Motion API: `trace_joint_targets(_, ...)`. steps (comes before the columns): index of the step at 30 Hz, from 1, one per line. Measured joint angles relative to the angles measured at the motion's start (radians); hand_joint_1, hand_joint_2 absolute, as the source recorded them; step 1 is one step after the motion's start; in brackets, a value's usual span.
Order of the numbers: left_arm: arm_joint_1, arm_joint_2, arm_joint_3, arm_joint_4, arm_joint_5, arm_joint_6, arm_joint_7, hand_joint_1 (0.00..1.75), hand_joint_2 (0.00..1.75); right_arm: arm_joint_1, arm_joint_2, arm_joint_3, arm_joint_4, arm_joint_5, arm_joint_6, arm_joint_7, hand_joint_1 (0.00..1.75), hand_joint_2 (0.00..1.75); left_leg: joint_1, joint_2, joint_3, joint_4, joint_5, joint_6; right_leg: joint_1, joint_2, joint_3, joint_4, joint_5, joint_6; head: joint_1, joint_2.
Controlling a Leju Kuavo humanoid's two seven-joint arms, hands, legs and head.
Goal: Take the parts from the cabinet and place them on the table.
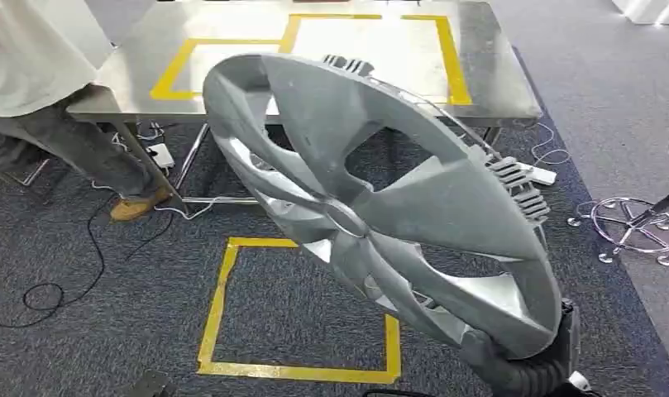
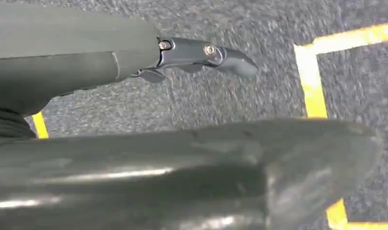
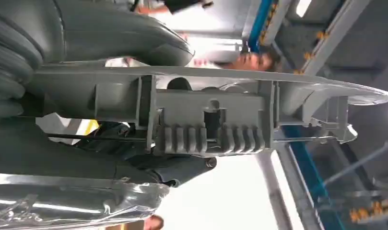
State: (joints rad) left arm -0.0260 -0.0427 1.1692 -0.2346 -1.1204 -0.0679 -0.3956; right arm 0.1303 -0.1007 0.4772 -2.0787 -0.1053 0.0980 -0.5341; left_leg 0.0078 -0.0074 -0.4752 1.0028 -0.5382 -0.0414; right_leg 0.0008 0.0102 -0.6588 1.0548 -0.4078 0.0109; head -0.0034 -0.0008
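1. Silver-grey plastic wheel cover (image 1: pixel 372 207), big and spoked, is up in the air in the head view, tilted, in front of the surface and not touching it.
2. The right robot hand (image 1: pixel 513 368) grips it by the lower rim, down at the bottom right of that view. The wrist view from that side shows the thick grey thumb (image 3: pixel 134 38) lying on one face of the rim and darker fingers (image 3: pixel 182 167) tucked under the other, so it's clamped around the edge of the wheel cover (image 3: pixel 211 120), right by a ribbed clip block.
3. The left robot hand (image 2: pixel 201 52) hangs over the carpet with nothing in it; one dark finger sticks straight out and the others sit a bit apart below it, so it looks spread and loose.
4. The surface (image 1: pixel 496 74) is a shiny metal table with yellow tape boxes (image 1: pixel 451 58) marked on top. Glare washes out the middle, so what lies there I can't tell.
5. Yellow tape square (image 1: pixel 219 306) on the grey carpet, just ahead of the near edge of the surface.
6. A person (image 1: pixel 33 74) in a light top and tan shoes stands at the left corner of the surface.
7. Chrome stool base (image 1: pixel 633 227) off past the right edge, and cables (image 1: pixel 66 281) trail across the floor on the left.
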Motion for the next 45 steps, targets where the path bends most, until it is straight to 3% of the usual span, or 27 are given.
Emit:
trace_joint_targets(1,-0.003,0.000,0.000,0.000,0.000,0.000,0.000,0.00,0.00,0.003,0.000,-0.002,-0.001,0.000,-0.001,0.000,1.75,1.75,0.001,0.001,-0.008,0.024,0.001,-0.003,-0.003,-0.001,0.012,-0.006,-0.003,-0.003,0.002,0.000)
trace_joint_targets(2,-0.006,-0.004,0.000,0.000,0.000,-0.002,0.000,0.00,0.00,0.002,0.000,-0.003,-0.002,0.000,-0.002,-0.001,1.75,1.75,0.001,0.001,-0.044,0.090,-0.007,-0.007,-0.004,-0.003,0.021,-0.010,-0.009,-0.010,-0.004,0.000)
trace_joint_targets(5,-0.001,-0.005,0.000,0.000,0.000,-0.002,-0.001,0.00,0.00,0.004,0.000,-0.006,-0.002,0.005,-0.002,-0.005,1.75,1.75,0.001,0.001,-0.180,0.286,-0.102,-0.016,-0.003,-0.001,0.035,-0.010,-0.027,-0.016,-0.004,0.000)
trace_joint_targets(6,0.002,-0.005,0.000,0.000,-0.001,-0.002,-0.001,0.00,0.00,0.007,0.000,-0.007,-0.002,0.015,-0.003,-0.005,1.75,1.75,0.001,0.001,-0.205,0.301,-0.107,-0.016,-0.003,0.002,0.045,-0.010,-0.034,-0.017,-0.004,0.000)
trace_joint_targets(7,0.002,-0.005,0.001,0.000,-0.002,-0.002,-0.001,0.00,0.00,0.009,-0.001,-0.007,-0.002,0.029,-0.005,-0.004,1.75,1.75,0.001,0.001,-0.211,0.281,-0.079,-0.014,-0.003,0.003,0.057,-0.010,-0.042,-0.016,-0.005,0.000)
trace_joint_targets(9,0.002,-0.004,0.002,0.000,-0.004,-0.002,-0.001,0.00,0.00,0.009,-0.003,-0.007,-0.002,0.040,-0.008,-0.004,1.75,1.75,-0.001,0.007,-0.182,0.157,0.037,-0.003,-0.003,-0.007,0.084,-0.010,-0.060,-0.015,-0.007,0.000)
trace_joint_targets(10,0.002,-0.003,0.002,0.000,-0.005,-0.002,-0.001,0.00,0.00,0.010,-0.003,-0.007,-0.002,0.040,-0.008,-0.005,1.75,1.75,-0.005,0.033,-0.162,0.084,0.103,0.005,-0.003,-0.011,0.093,-0.012,-0.068,-0.011,-0.007,0.000)
trace_joint_targets(11,0.002,-0.002,0.003,0.000,-0.005,-0.002,-0.001,0.00,0.00,0.009,-0.003,-0.007,-0.002,0.040,-0.010,-0.006,1.75,1.75,-0.011,0.067,-0.166,0.029,0.122,0.010,0.003,-0.016,0.103,-0.005,-0.078,-0.005,-0.007,0.000)
trace_joint_targets(14,-0.001,-0.002,0.005,0.000,-0.005,-0.002,-0.001,0.00,0.00,0.012,-0.005,-0.008,-0.003,0.039,-0.014,-0.006,1.75,1.75,-0.011,0.050,-0.159,0.011,0.114,0.021,0.009,-0.028,0.120,-0.003,-0.089,0.017,-0.008,0.000)
trace_joint_targets(17,0.001,-0.004,0.006,0.000,-0.005,-0.002,-0.001,0.00,0.00,0.011,-0.005,-0.007,-0.003,0.033,-0.016,-0.005,1.75,1.75,0.000,0.035,-0.132,0.011,0.114,0.038,0.006,-0.023,0.123,0.025,-0.130,0.034,-0.003,0.000)
trace_joint_targets(20,-0.001,-0.003,0.007,0.000,-0.005,-0.002,-0.001,0.00,0.00,0.012,-0.005,-0.006,-0.003,0.032,-0.017,-0.005,1.75,1.75,0.000,0.026,-0.122,0.011,0.097,0.042,0.001,-0.018,-0.015,0.248,-0.224,0.044,0.001,0.000)
trace_joint_targets(21,0.000,-0.003,0.008,0.000,-0.006,-0.002,-0.001,0.00,0.00,0.014,-0.005,-0.006,-0.002,0.032,-0.017,-0.004,1.75,1.75,0.000,0.023,-0.115,0.011,0.091,0.040,-0.001,-0.017,-0.043,0.280,-0.229,0.047,0.001,0.000)
trace_joint_targets(22,0.002,-0.003,0.008,0.000,-0.008,-0.002,-0.001,0.00,0.00,0.017,-0.005,-0.006,-0.002,0.032,-0.017,-0.003,1.75,1.75,0.001,0.020,-0.105,0.011,0.084,0.039,-0.002,-0.018,-0.051,0.269,-0.208,0.048,0.000,0.000)
trace_joint_targets(25,0.002,-0.005,0.009,0.000,-0.008,-0.002,-0.001,0.00,0.00,0.017,-0.005,-0.006,-0.002,0.032,-0.018,-0.003,1.75,1.75,0.007,0.014,-0.065,0.011,0.056,0.027,-0.006,-0.018,0.020,0.045,-0.040,0.050,0.001,0.000)
trace_joint_targets(26,0.002,-0.003,0.010,0.000,-0.008,-0.002,-0.001,0.00,0.00,0.017,-0.006,-0.006,-0.002,0.032,-0.018,-0.004,1.75,1.75,0.006,0.013,-0.057,0.012,0.048,0.019,-0.004,-0.017,0.027,0.009,-0.024,0.049,0.005,0.000)
trace_joint_targets(27,0.000,-0.003,0.010,0.000,-0.008,-0.002,-0.001,0.00,0.00,0.016,-0.006,-0.005,-0.002,0.032,-0.018,-0.003,1.75,1.75,0.004,0.011,-0.060,0.014,0.046,0.015,-0.001,-0.016,0.024,-0.001,-0.053,0.029,0.006,0.000)
trace_joint_targets(28,0.000,-0.003,0.011,0.000,-0.008,-0.002,-0.001,0.00,0.00,0.017,-0.006,-0.005,-0.002,0.032,-0.018,-0.004,1.75,1.75,0.004,0.012,-0.061,0.010,0.045,0.010,0.001,-0.015,0.032,0.002,-0.032,0.019,0.002,0.000)
trace_joint_targets(30,0.001,-0.003,0.014,0.000,-0.008,-0.002,-0.001,0.00,0.00,0.017,-0.006,-0.006,-0.002,0.032,-0.018,-0.003,1.75,1.75,0.004,0.011,-0.050,0.007,0.045,0.000,0.002,-0.012,0.035,-0.001,-0.034,0.006,0.003,0.000)
trace_joint_targets(32,-0.003,-0.004,0.014,0.000,-0.008,-0.003,-0.001,0.00,0.00,0.018,-0.006,-0.008,-0.002,0.031,-0.019,-0.003,1.75,1.75,0.004,0.011,-0.072,0.053,0.038,-0.007,-0.005,-0.012,0.055,-0.010,-0.038,-0.003,0.002,0.000)
trace_joint_targets(35,-0.001,-0.005,0.016,0.000,-0.008,-0.003,-0.001,0.00,0.00,0.018,-0.006,-0.012,-0.002,0.025,-0.019,-0.005,1.75,1.75,0.004,0.011,-0.202,0.258,-0.051,-0.015,-0.004,-0.011,0.063,-0.011,-0.050,-0.016,0.000,0.000)
trace_joint_targets(36,0.002,-0.005,0.016,0.000,-0.008,-0.003,-0.001,0.00,0.00,0.020,-0.006,-0.013,-0.002,0.022,-0.019,-0.005,1.75,1.75,0.004,0.011,-0.239,0.307,-0.066,-0.015,-0.003,-0.008,0.067,-0.011,-0.055,-0.017,0.000,0.000)
trace_joint_targets(37,0.004,-0.005,0.016,0.000,-0.008,-0.003,-0.001,0.00,0.00,0.024,-0.006,-0.013,-0.002,0.020,-0.019,-0.004,1.75,1.75,0.004,0.011,-0.254,0.308,-0.048,-0.013,-0.003,-0.004,0.075,-0.011,-0.061,-0.016,0.000,0.000)
trace_joint_targets(38,0.004,-0.005,0.016,0.000,-0.008,-0.003,-0.001,0.00,0.00,0.027,-0.007,-0.013,-0.002,0.020,-0.019,-0.004,1.75,1.75,0.004,0.011,-0.247,0.272,-0.006,-0.010,-0.003,-0.002,0.085,-0.011,-0.068,-0.015,0.000,0.000)
trace_joint_targets(40,0.005,-0.004,0.017,0.000,-0.008,-0.003,-0.001,0.00,0.00,0.029,-0.007,-0.013,-0.002,0.019,-0.019,-0.004,1.75,1.75,0.002,0.011,-0.193,0.119,0.115,0.000,-0.003,0.000,0.109,-0.011,-0.083,-0.010,0.000,0.000)
trace_joint_targets(41,0.006,-0.003,0.018,0.000,-0.008,-0.003,-0.001,0.00,0.00,0.029,-0.008,-0.014,-0.002,0.019,-0.019,-0.005,1.75,1.75,0.001,0.011,-0.173,0.054,0.155,0.007,-0.004,0.000,0.105,-0.013,-0.090,-0.005,0.000,0.000)
trace_joint_targets(42,0.005,-0.003,0.018,0.000,-0.008,-0.003,-0.001,0.00,0.00,0.030,-0.008,-0.014,-0.002,0.018,-0.019,-0.005,1.75,1.75,-0.003,0.012,-0.165,0.032,0.108,0.010,0.000,0.001,0.116,-0.009,-0.095,0.002,0.000,0.000)
trace_joint_targets(45,0.008,-0.003,0.018,0.000,-0.008,-0.003,-0.001,0.00,0.00,0.033,-0.008,-0.015,-0.007,0.021,-0.019,-0.005,1.75,1.75,-0.004,0.009,-0.153,0.006,0.112,0.019,0.001,0.001,0.128,-0.018,-0.093,0.023,-0.006,0.000)
